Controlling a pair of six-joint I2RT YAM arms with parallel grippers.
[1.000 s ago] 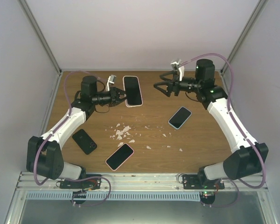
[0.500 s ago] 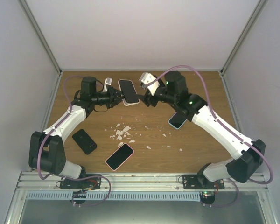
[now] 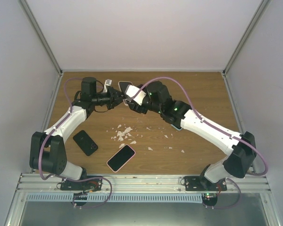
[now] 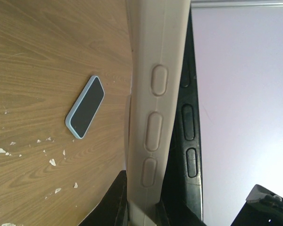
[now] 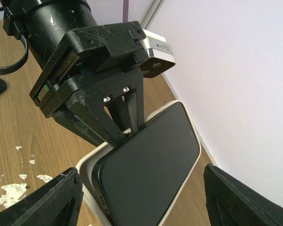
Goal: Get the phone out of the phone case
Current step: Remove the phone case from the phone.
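The phone (image 5: 153,157) is not yet out of the case (image 4: 155,94). The left gripper (image 3: 119,97) pinches the case; the right gripper (image 5: 141,200) has its fingers spread around the phone.

Lab rig cell (white walls (image 3: 141,33), alu frame (image 3: 141,181)).

Left jaws clamped, right jaws spread

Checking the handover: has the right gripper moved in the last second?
Yes. The right gripper swung left, from well right of the white scraps to directly behind them.
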